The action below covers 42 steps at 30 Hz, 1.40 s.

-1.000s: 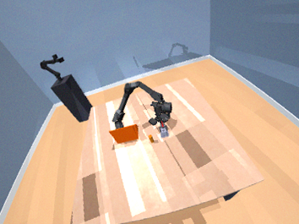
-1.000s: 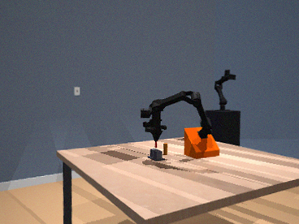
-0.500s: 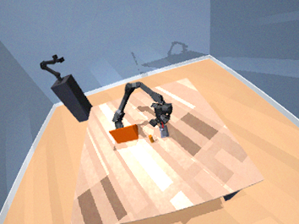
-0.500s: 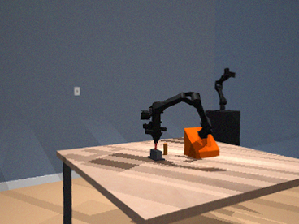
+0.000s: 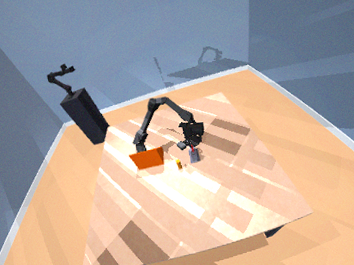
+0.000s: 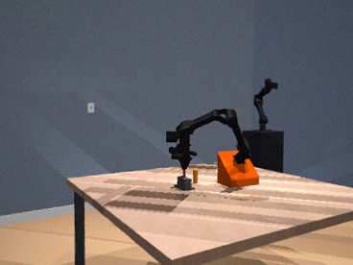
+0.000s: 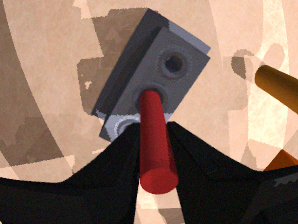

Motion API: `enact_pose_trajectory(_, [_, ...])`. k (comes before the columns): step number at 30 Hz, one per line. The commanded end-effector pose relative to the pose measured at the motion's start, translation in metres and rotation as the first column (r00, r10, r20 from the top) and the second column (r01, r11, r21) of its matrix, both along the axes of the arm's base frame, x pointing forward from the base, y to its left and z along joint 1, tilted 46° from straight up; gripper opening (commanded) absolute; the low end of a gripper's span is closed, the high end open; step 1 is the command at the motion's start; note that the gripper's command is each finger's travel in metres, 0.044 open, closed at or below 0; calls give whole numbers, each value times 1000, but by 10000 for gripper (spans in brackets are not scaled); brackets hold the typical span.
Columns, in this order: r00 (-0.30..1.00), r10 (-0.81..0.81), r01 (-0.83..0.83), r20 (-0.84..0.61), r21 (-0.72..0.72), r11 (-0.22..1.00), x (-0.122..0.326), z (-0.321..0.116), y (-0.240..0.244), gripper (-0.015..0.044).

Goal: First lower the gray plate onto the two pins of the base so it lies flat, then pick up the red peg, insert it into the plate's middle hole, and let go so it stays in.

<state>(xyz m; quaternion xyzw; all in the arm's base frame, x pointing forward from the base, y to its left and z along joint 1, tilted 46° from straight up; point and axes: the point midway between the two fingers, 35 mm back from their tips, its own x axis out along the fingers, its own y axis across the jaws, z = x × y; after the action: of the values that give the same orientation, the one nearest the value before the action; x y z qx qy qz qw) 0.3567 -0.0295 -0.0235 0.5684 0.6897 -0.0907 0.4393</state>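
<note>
Wrist view: the black two-fingered gripper (image 5: 192,145) (image 6: 184,168) (image 7: 153,129) grips the red cylindrical peg (image 5: 193,149) (image 6: 184,173) (image 7: 156,145) — insertion seems underway; next, align with the gray rectangular plate's (image 5: 194,153) (image 6: 184,179) (image 7: 191,57) middle hole — then lower.

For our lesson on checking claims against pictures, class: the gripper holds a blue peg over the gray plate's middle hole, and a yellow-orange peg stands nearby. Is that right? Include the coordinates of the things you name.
Not quite: the peg (image 6: 184,173) (image 7: 157,140) in the gripper is red, as the wrist view shows. The rest stands.
</note>
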Motion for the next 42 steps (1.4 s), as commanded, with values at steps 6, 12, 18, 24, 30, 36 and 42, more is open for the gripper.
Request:
enact_pose_trajectory(6, [1000,0,0,2,0,1000,0,0,1,0])
enact_pose_trajectory(12, [1000,0,0,2,0,1000,0,0,2,0])
enact_pose_trajectory(18, [1000,0,0,2,0,1000,-1,0,2,0])
enact_pose_trajectory(24, [1000,0,0,2,0,1000,0,-1,2,0])
enact_pose_trajectory(30, [1000,0,0,2,0,1000,1,-1,3,0])
enact_pose_trajectory(36, [1000,2,-2,1,-1,1000,-1,-1,2,0])
enact_pose_trajectory(42, [1000,2,-2,1,-1,1000,-1,-1,2,52])
